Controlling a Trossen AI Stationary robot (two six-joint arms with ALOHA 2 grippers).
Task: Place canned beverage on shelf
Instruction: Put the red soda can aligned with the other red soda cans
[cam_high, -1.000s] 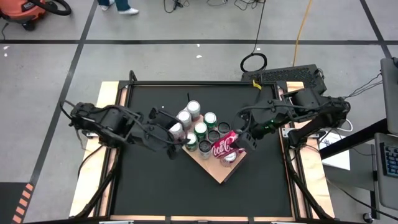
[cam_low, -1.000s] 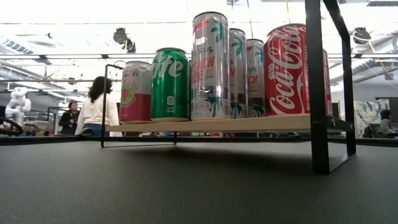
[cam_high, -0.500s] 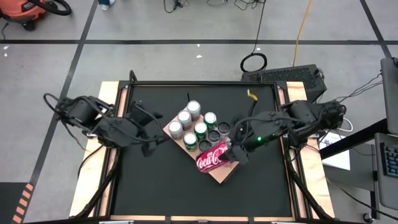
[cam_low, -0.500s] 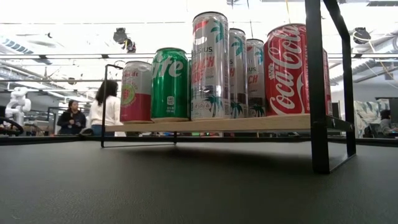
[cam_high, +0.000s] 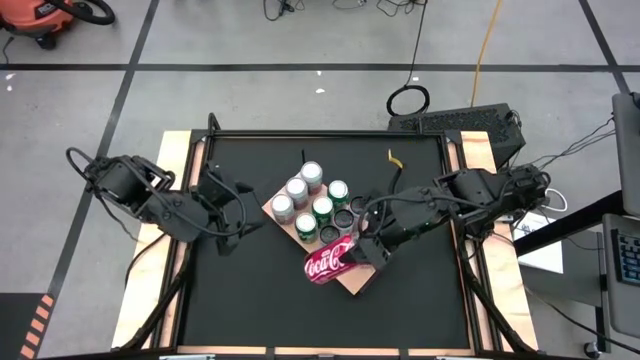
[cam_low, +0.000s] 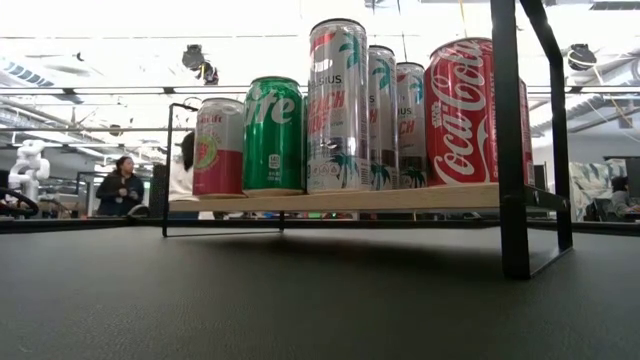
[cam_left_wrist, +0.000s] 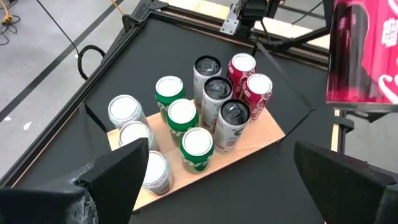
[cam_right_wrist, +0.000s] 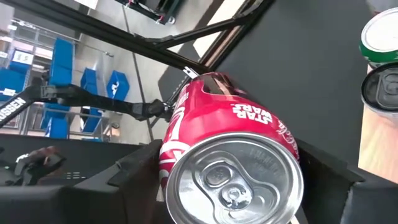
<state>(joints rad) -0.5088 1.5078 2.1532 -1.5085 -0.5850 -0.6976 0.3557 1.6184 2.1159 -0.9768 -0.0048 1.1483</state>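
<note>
The shelf (cam_high: 352, 284) is a tan board on black rods, standing cornerwise in the middle of the black table. Several upright cans (cam_left_wrist: 199, 118) stand on it on their bases. In the low view a red cola can (cam_low: 460, 110) stands at its right end. My right gripper (cam_high: 360, 250) is shut on another red cola can (cam_high: 328, 262) above the shelf's near corner. My left gripper (cam_high: 238, 205) hangs open left of the shelf, with nothing between its fingers (cam_left_wrist: 118, 177). My right gripper pinches the red can's round wall (cam_right_wrist: 177, 134) between its two fingers (cam_right_wrist: 134, 171), at the end with the pull tab. The can lies along the fingers, its top (cam_right_wrist: 233, 177) toward the wrist. It is lifted clear, tipped almost onto its side, bottom end toward the table's near left.
Pale wooden rails (cam_high: 178, 150) run along the table's left and right sides. Bare black tabletop (cam_high: 270, 310) lies near and left of the shelf. People (cam_low: 120, 185) stand in the room beyond the far edge.
My right gripper has carried the red can toward the table's near left, from over the standing cans to over the shelf's near corner. My left gripper has drawn back from the cans toward the left edge, still open.
</note>
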